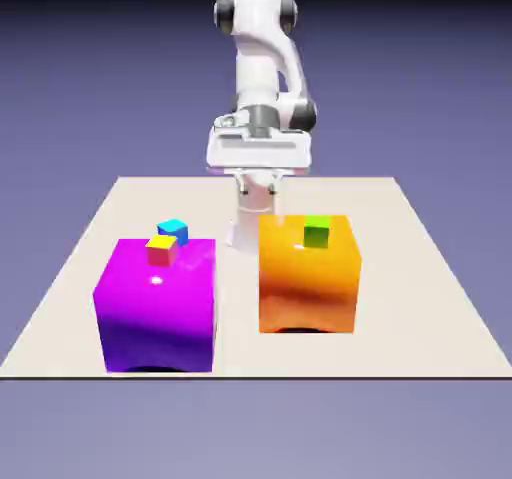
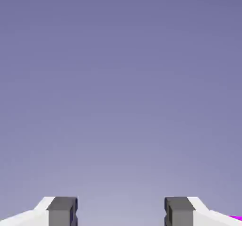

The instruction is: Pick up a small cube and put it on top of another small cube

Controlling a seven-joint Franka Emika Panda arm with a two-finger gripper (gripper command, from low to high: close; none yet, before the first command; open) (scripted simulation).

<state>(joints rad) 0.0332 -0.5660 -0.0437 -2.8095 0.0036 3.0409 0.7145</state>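
In the exterior view my gripper hangs behind the two big blocks, at the table's far side, with its lower end in plain view. The hand view shows my gripper open, its grey fingertips wide apart with nothing but plain backdrop between them. The royal-blue small cube is out of view in both frames. On the magenta block sit a yellow-and-red small cube and, touching its far corner, a cyan-topped small cube. A green small cube sits on the orange block.
The magenta and orange blocks stand side by side on the beige table, with a gap between them. A sliver of magenta shows at the hand view's bottom right corner.
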